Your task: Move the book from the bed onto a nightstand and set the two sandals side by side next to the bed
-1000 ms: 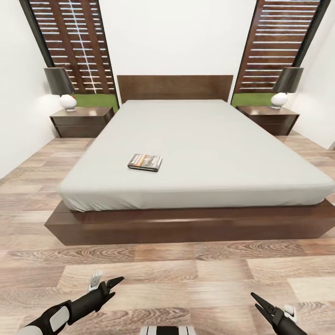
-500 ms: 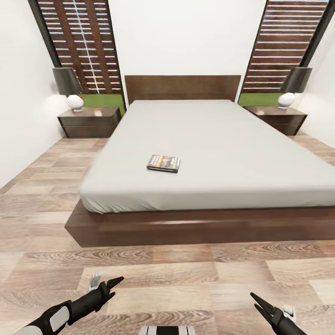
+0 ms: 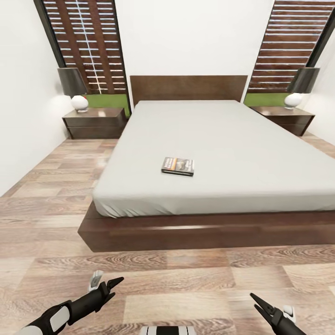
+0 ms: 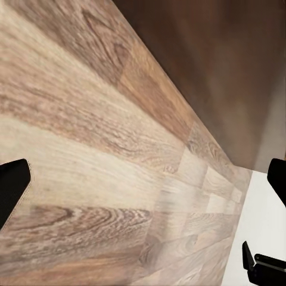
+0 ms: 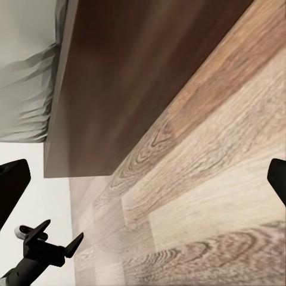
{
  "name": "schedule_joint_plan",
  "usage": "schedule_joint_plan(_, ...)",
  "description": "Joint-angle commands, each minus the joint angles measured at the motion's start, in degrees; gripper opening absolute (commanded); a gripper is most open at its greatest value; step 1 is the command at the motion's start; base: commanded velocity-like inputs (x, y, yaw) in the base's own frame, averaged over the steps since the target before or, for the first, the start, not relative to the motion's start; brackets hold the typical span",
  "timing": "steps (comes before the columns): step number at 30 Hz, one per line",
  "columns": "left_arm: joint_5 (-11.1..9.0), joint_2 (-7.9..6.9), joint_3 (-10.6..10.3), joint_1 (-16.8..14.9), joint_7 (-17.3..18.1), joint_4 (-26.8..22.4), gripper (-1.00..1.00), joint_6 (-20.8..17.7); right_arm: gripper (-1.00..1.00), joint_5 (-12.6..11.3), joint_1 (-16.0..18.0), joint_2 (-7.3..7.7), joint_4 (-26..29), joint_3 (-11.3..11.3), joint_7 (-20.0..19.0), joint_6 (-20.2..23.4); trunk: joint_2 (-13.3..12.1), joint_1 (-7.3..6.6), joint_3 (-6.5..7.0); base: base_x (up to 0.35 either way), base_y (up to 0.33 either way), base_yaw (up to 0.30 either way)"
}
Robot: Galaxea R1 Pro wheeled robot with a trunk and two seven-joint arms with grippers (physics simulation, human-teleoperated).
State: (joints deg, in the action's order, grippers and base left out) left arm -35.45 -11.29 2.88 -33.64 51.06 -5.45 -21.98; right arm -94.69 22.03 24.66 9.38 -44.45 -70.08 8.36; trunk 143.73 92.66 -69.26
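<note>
Bedroom with white walls and light wood-plank floor point(image 3: 186, 279). Bed point(image 3: 223, 139) fills the middle, dark brown frame and headboard, pale grey mattress. Book point(image 3: 177, 166) lies flat on the mattress, near-left part, close to the foot edge. One nightstand point(image 3: 95, 123) at far left of the bed, another nightstand point(image 3: 284, 118) at far right, each with a dark-shaded lamp point(image 3: 74, 88) on top. Slatted dark windows point(image 3: 86, 46) behind both. Left gripper point(image 3: 114, 282) low at near left over bare floor, fingers apart, holding nothing. Right gripper point(image 3: 257, 300) low at near right, fingers apart, empty. Right wrist view shows bed frame side and floor planks.
</note>
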Motion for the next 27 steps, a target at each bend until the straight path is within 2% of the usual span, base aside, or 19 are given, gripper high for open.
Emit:
schedule_joint_plan(1, 0.0, 0.01, 0.3, 0.0, 0.1, 0.0, 1.00, -0.5, 1.00, -0.6, 0.0, 0.04, 0.0, -0.4, -0.2, 0.6, 0.0, -0.01, -0.04, 0.022, 0.053, 0.000)
schedule_joint_plan(21, 0.0, 0.00, 0.2, 0.0, 0.8, 0.2, 1.00, -0.6, 1.00, -0.1, 0.0, 0.03, 0.0, -0.9, -0.1, 0.2, 0.0, -0.01, -0.04, 0.004, 0.011, 0.000)
schedule_joint_plan(25, -0.1, -0.09, 0.2, 0.0, 1.2, 0.5, 1.00, -1.1, 1.00, -0.1, 0.0, 0.03, 0.0, -1.2, 1.2, 0.0, 0.0, -0.01, -0.04, 0.000, 0.000, 0.000)
schedule_joint_plan(27, 0.0, -0.22, 0.3, 0.0, 1.9, 0.7, 1.00, -1.7, 1.00, -0.2, 0.0, 0.03, 0.1, -1.4, 3.0, 0.1, 0.0, -0.01, -0.04, 0.000, 0.000, 0.000)
